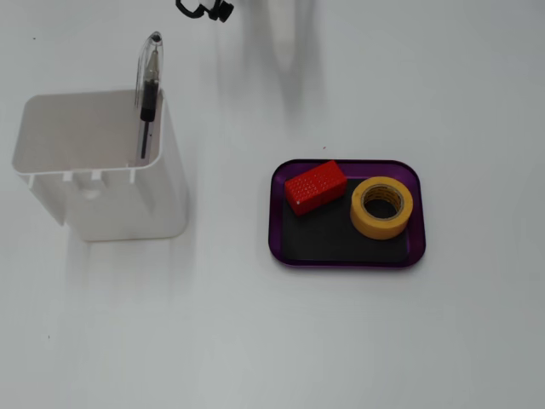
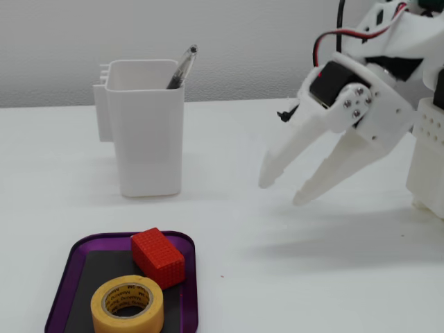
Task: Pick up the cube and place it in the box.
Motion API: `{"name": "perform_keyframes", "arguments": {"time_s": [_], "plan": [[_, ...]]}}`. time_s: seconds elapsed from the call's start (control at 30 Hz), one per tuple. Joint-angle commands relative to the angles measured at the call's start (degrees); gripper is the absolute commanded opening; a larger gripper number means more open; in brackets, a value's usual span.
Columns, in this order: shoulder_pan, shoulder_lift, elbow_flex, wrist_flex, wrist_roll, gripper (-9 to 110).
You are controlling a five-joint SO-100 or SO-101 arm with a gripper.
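The red cube (image 1: pixel 315 187) lies inside the purple box (image 1: pixel 347 255), at its far left corner in a fixed view, with one end resting against the rim. In the other fixed view the cube (image 2: pixel 158 257) sits at the back of the box (image 2: pixel 62 279). A yellow tape roll (image 1: pixel 381 207) lies beside it in the box and also shows in the side fixed view (image 2: pixel 127 304). My white gripper (image 2: pixel 283 192) hangs open and empty above the table, well to the right of the box. It is partly in the top-down fixed view.
A tall white container (image 1: pixel 98 166) holding a pen (image 1: pixel 148 89) stands left of the box; it also shows in the side fixed view (image 2: pixel 144 127). The arm's white base (image 2: pixel 427 163) stands at the right edge. A small black part (image 1: pixel 204 9) is attached to the gripper.
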Motion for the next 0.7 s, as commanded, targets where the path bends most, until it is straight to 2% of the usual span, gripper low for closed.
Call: {"name": "perform_keyframes", "arguments": {"time_s": [0.0,0.23,0.43,0.67], "plan": [[-0.53,6.50,5.45,-0.70,0.53,13],[-0.18,16.79,14.68,2.29,0.79,12],[-0.62,25.58,16.08,11.69,11.43,12],[-0.62,27.86,16.00,13.27,11.78,11]]}}
